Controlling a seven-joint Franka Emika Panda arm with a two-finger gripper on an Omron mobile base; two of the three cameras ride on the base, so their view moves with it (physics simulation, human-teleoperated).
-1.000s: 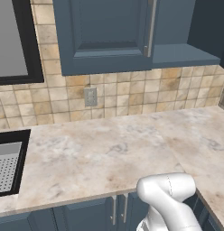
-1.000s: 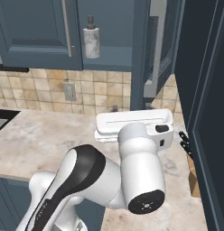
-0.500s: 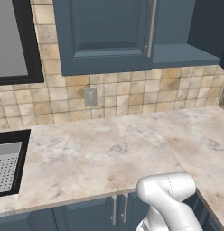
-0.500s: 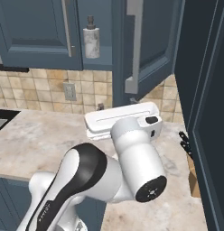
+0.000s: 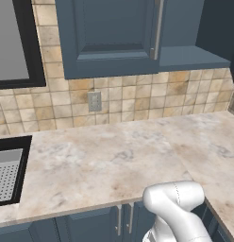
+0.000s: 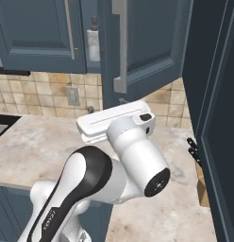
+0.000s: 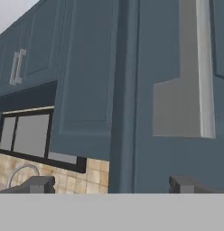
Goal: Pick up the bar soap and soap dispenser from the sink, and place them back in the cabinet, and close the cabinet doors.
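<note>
The gripper point(image 7: 109, 184) is standing spread and empty, right up against the swinging right door point(image 6: 147, 42) just below its silver handle point(image 6: 120, 47). Over the last second that door has been swinging closed. The soap dispenser point(image 6: 93, 43) is sitting on the cabinet shelf, so door-closing is likely under way above the bench point(image 5: 114, 160).

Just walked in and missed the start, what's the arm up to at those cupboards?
The robot's open gripper is right up against the right cabinet door, near its long silver handle, and holds nothing. That door stands about half open, leaving a wide gap. Through the gap the soap dispenser shows on the shelf inside. The left door already looks closed. At the counter's left end sits the sink.
</note>
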